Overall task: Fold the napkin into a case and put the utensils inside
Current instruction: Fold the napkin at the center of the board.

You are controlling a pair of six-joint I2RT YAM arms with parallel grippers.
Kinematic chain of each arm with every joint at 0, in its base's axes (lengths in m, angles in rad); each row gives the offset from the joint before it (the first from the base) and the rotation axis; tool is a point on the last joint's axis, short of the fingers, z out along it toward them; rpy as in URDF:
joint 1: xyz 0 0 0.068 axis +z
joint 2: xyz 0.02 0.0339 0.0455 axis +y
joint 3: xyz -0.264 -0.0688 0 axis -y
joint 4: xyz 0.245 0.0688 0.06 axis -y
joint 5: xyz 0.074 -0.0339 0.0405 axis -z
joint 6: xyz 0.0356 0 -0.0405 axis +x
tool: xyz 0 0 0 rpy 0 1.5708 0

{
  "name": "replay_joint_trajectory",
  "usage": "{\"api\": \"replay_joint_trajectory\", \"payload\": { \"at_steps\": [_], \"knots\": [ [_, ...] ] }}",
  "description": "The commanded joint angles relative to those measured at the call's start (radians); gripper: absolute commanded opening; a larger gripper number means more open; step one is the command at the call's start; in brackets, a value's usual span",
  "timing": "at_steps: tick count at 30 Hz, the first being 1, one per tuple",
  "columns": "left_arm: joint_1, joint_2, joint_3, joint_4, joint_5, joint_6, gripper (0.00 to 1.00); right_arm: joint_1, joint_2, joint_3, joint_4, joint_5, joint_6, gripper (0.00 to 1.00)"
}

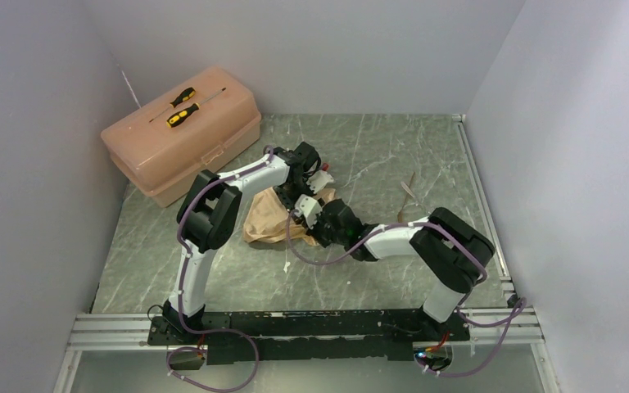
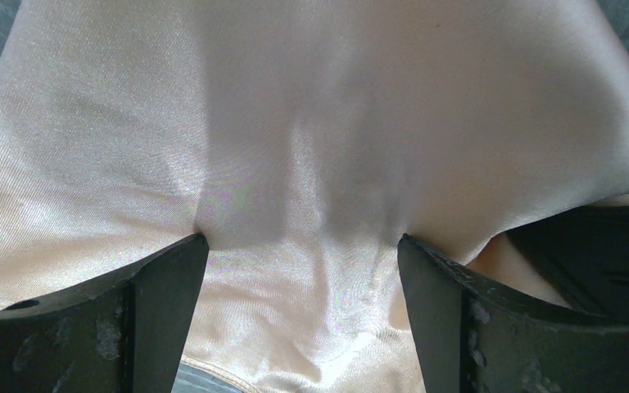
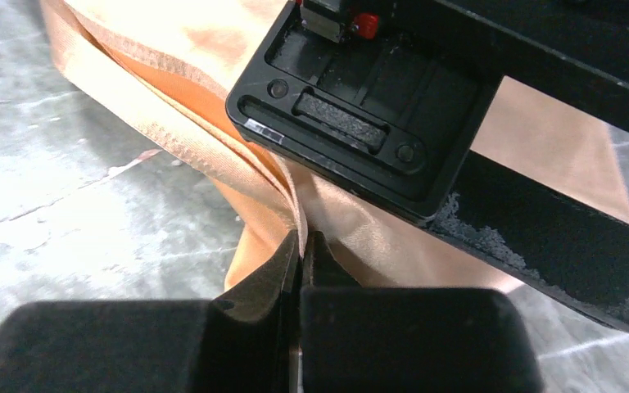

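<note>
The peach-tan satin napkin (image 1: 264, 219) lies creased on the marble table, partly under both grippers. My left gripper (image 1: 318, 185) is open; in the left wrist view its fingers (image 2: 164, 282) stand wide apart, tips down on the napkin (image 2: 311, 147), which fills that view. My right gripper (image 1: 308, 214) is shut on a folded edge of the napkin (image 3: 213, 139), and its jaws (image 3: 301, 241) pinch the cloth just beside the left gripper's black body (image 3: 360, 123). The thin golden-brown utensils (image 1: 409, 190) lie on the table to the right of the napkin, apart from both grippers.
A pink plastic toolbox (image 1: 213, 139) stands at the back left with two yellow-and-black screwdrivers (image 1: 182, 106) on its lid. Walls close in on the left, back and right. A metal rail (image 1: 311, 323) runs along the near edge.
</note>
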Motion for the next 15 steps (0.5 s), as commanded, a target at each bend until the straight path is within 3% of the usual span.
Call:
{"api": "replay_joint_trajectory", "payload": {
  "at_steps": [1, 7, 15],
  "knots": [
    [0.003, 0.054, -0.012, 0.007, 0.037, 0.010, 0.93, -0.060, -0.062, 0.067, -0.137, -0.326, 0.068, 0.00],
    [0.004, 0.057, 0.000, 0.000, 0.032, 0.009, 0.92, -0.121, -0.078, 0.101, -0.201, -0.527, 0.103, 0.00],
    [0.004, 0.057, -0.011, -0.016, 0.033, 0.011, 0.90, -0.165, -0.070, 0.064, -0.029, -0.617, 0.255, 0.00]
  ]
}}
